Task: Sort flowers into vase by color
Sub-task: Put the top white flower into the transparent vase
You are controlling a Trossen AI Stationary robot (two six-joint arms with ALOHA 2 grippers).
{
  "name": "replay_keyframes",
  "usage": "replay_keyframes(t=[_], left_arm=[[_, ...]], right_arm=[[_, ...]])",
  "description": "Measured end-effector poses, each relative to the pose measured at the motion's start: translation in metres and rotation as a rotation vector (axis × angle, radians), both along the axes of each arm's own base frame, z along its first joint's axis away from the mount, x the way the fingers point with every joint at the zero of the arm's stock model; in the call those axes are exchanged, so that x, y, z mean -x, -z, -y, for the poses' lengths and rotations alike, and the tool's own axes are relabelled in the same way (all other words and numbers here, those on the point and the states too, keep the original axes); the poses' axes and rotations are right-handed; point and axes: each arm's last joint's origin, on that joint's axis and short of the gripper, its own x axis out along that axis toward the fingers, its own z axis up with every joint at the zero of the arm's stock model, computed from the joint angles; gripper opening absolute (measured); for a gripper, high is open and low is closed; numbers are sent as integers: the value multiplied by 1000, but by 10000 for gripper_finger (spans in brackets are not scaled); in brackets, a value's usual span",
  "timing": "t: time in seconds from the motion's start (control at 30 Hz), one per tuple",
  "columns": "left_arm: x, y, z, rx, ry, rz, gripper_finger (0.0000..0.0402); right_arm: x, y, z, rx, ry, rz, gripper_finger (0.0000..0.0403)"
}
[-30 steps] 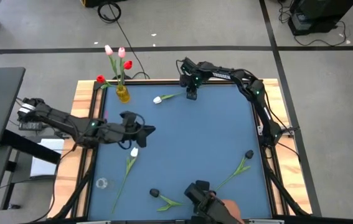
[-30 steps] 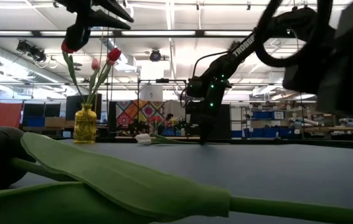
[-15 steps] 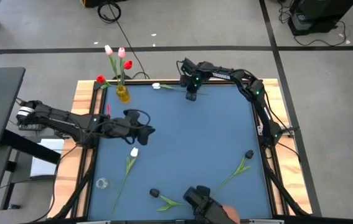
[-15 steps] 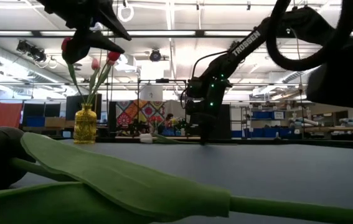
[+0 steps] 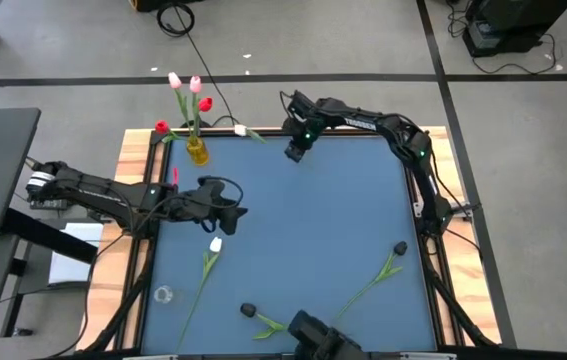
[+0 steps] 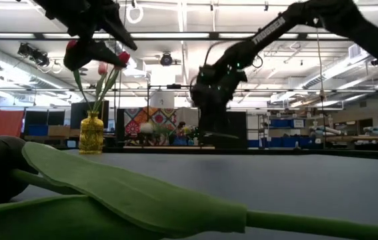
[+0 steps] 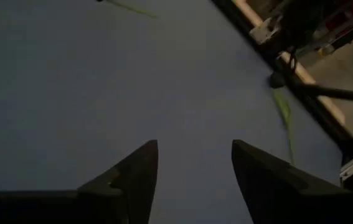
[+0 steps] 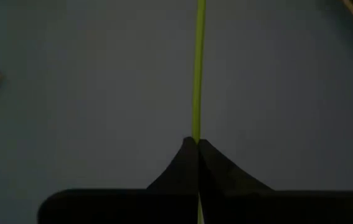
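Observation:
My right gripper [image 5: 292,153] hangs over the table's far edge, shut on the stem of a white tulip whose bud [image 5: 240,130] points toward the yellow vase [image 5: 197,151]. The vase stands at the far left with pink and red tulips in it. My left gripper [image 5: 240,212] hovers open over the table's left middle with nothing between its fingers [image 7: 142,168]. A second white tulip [image 5: 213,246] lies flat just near of it. Two black tulips [image 5: 400,247] [image 5: 247,311] lie flat toward the near edge. My right gripper pinches the white tulip's thin green stem [image 8: 196,127] between its two fingertips, near the end away from the bud. The fingers slant down from above. The flower is lifted clear of the table and lies about level [image 6: 175,133], its bud toward the vase.
A red flower head [image 5: 161,127] leans out of the vase over the wooden frame at the far left corner. A small clear glass [image 5: 163,295] stands near the left edge. A dark device [image 5: 308,330] sits at the near edge. The blue middle of the table [image 5: 313,220] holds nothing.
My right gripper has shut on the white tulip's stem, risen and gone toward the vase while rolling. The tulip has left the table and its bud has swung toward the far left. My left gripper has spread its fingers wider. A person's hand at the near edge has withdrawn.

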Motion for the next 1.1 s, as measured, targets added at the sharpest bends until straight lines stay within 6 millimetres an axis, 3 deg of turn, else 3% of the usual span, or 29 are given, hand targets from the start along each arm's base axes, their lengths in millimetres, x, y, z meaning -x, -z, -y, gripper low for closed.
replay_keyframes(t=[0.23, 0.4, 0.57, 0.67, 0.93, 1.1], left_arm=[[-5, -8, -2, -62, 11, 80, 206], [-2, -12, -3, -74, 12, 93, 206], [3, -17, -4, -77, 14, 112, 206], [6, -18, -4, -103, 28, 99, 206], [2, -26, -4, -286, 138, 129, 206], [-2, -38, -9, -319, 111, 246, 206]], right_arm=[[-14, -57, -33, 23, 30, 162, 1], [-20, -86, -66, 70, 122, 173, 0], [-6, -76, -100, 80, 362, 134, 0], [5, -70, -130, 31, 422, 243, 0], [25, -80, -226, 124, 354, 608, 0], [28, -90, -270, 202, 257, 708, 1]])
